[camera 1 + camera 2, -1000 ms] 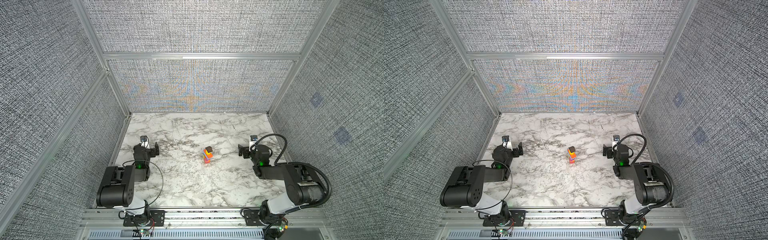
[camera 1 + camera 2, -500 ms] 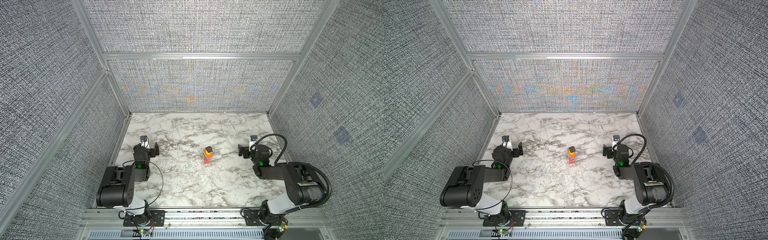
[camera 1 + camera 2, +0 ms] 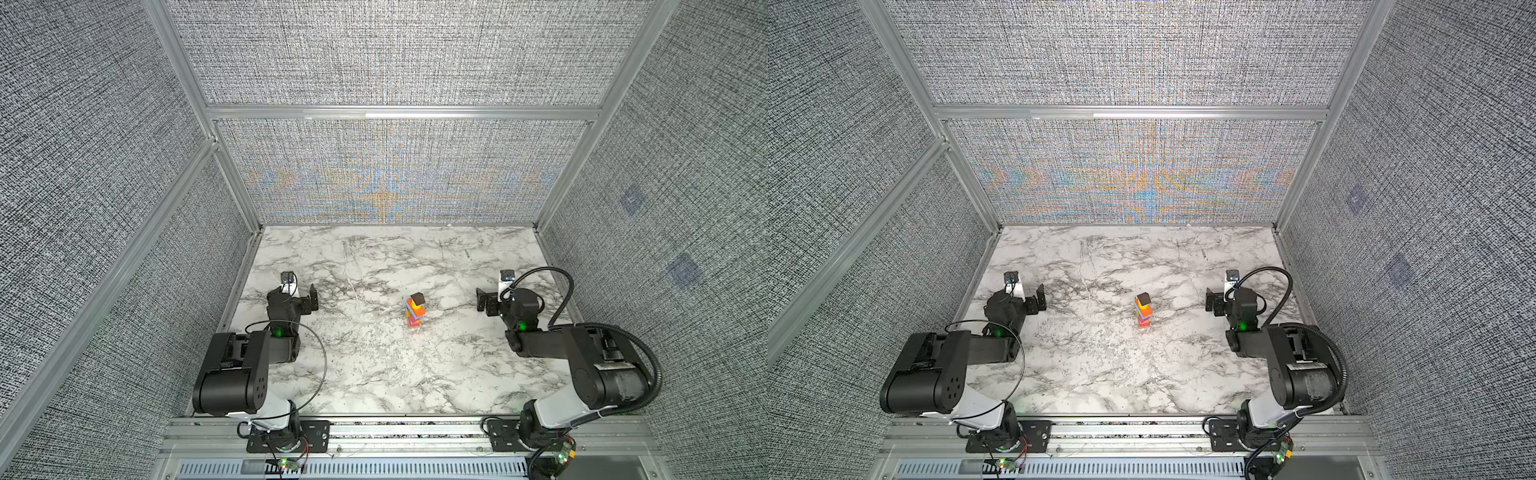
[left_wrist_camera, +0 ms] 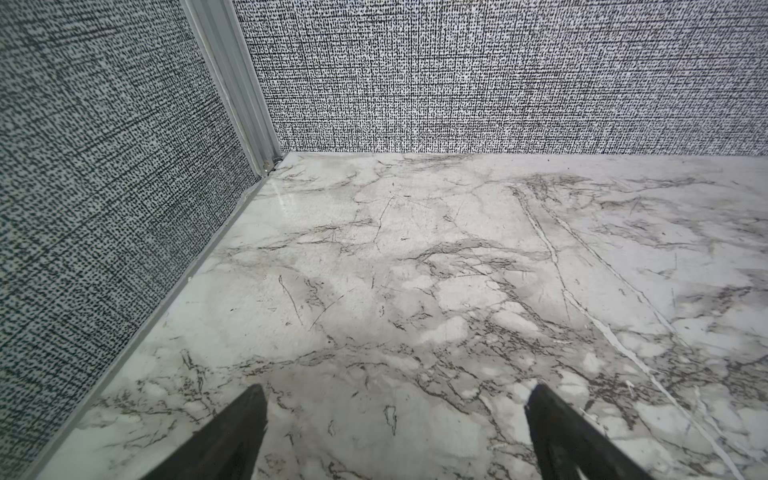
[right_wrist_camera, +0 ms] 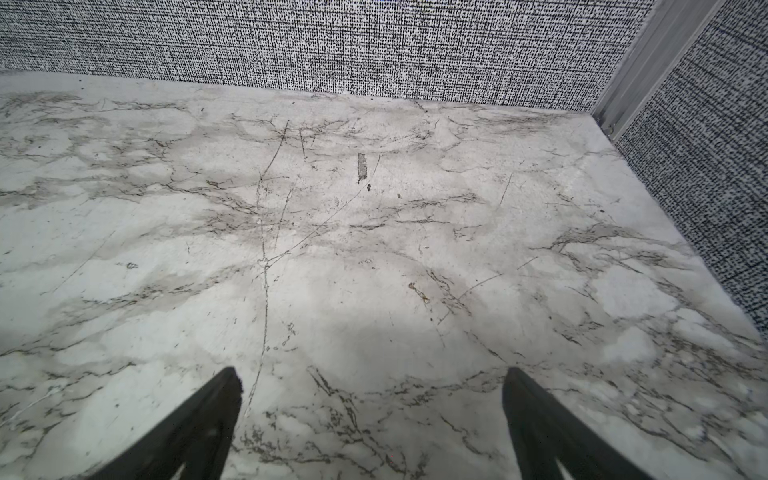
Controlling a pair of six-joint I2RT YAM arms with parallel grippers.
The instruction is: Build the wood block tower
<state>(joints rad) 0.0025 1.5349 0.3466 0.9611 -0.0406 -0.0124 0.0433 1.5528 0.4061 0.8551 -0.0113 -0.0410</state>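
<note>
The tower (image 3: 415, 312) (image 3: 1144, 312) stands upright near the middle of the marble table (image 3: 374, 374), a narrow stack of wood blocks in orange, yellow, blue and pink. A dark brown block (image 3: 417, 297) caps it. My left gripper (image 3: 305, 297) (image 3: 1035, 300) rests open, far to the tower's left. My right gripper (image 3: 484, 301) (image 3: 1212, 302) rests open, to the tower's right, well apart from it. In the wrist views both the left gripper (image 4: 395, 388) and the right gripper (image 5: 372, 372) show spread fingers over bare marble. The tower is out of view there.
Grey fabric walls with aluminium posts (image 3: 249, 216) enclose the table on three sides. Both arms reach forward from the front rail (image 3: 395, 432). The left wrist view faces the back left corner (image 4: 270, 162), the right wrist view the back right corner (image 5: 602, 120).
</note>
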